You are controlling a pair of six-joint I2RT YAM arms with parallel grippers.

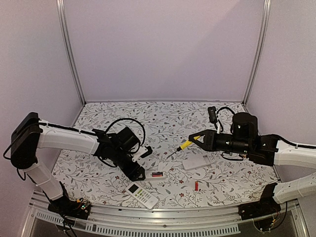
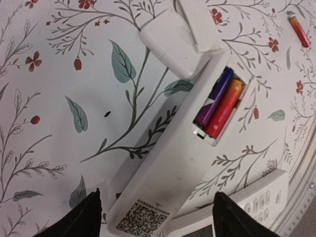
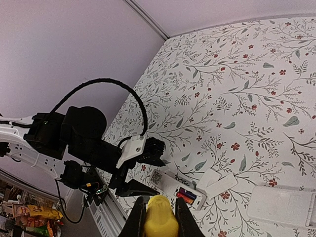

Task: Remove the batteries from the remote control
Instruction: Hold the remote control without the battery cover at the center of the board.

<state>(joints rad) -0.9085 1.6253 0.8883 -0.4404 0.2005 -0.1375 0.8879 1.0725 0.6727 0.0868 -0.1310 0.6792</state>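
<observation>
Remote (image 2: 163, 168): white, face down on the floral table (image 2: 54, 113), battery bay open. The back carries a QR label (image 2: 143, 217); its small print is unreadable.
Batteries (image 2: 219, 106): two in the bay side by side, one purple-black, one red-orange, brand not legible.
Loose cell (image 2: 299, 30): red-orange, on the table well apart.
Left gripper (image 2: 157, 207): fingers spread, empty, over the remote's labelled end.
Right gripper (image 3: 160, 217): clamped on the screwdriver (image 1: 186, 144), yellow handle.

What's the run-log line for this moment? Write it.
left gripper: open, straddling remote end | right gripper: shut on screwdriver | batteries: two seated in opened remote | loose battery: on table
</observation>
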